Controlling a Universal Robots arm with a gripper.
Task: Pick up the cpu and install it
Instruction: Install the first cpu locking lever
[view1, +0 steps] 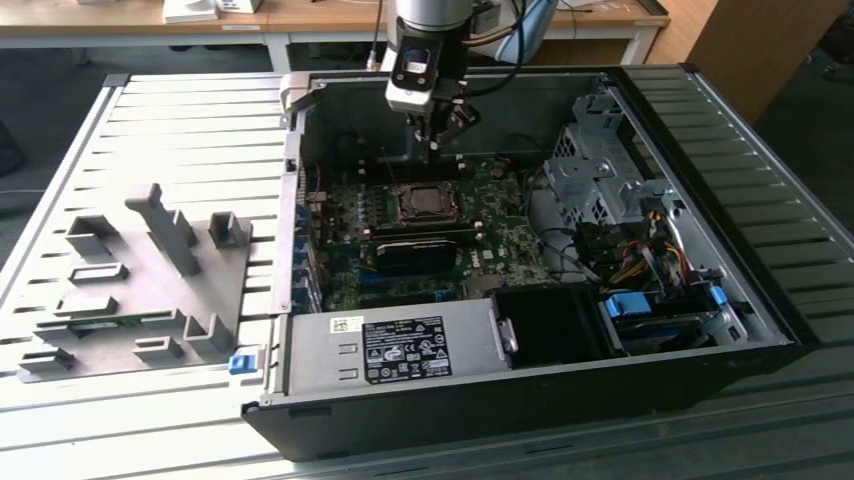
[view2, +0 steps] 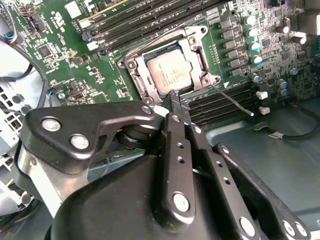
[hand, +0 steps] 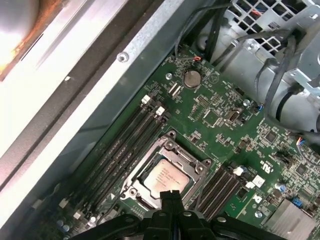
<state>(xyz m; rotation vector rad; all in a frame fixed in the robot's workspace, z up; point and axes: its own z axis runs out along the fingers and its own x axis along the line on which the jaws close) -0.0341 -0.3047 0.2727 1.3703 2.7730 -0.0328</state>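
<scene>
CPU (view2: 169, 71) already sits flat in the silver socket frame (view2: 135, 67) on the green motherboard (view2: 60, 45), silver top up, so the pick and the placement look done; judging by how square it lies in the frame, it seems seated, though whether the socket's retention is latched can't be told. Gripper (view2: 176, 102) is above the board near the socket edge, fingers pressed together and holding nothing, tips just beside the cpu's near edge in both wrist views, not clearly touching it. Exterior view gives the wide layout: the open computer case (view1: 747, 300) lying on a slatted table (view1: 187, 120), gripper (view1: 437, 140) hanging over the upper part of the board, slightly behind the socket, and grey fixture blocks (view1: 160, 240) well apart on the exterior view's left. CPU top itself is hard to make out there. Second wrist view shows the chip surface, the socket corners and a thin metal lever (view2: 232, 100) lying beside the socket, plus the closed fingertips right at the frame. First wrist view adds the memory slots (hand: 125, 145) running next to the socket, a coin battery (hand: 190, 78) farther up the board, and the case wall (hand: 100, 85) alongside.
</scene>
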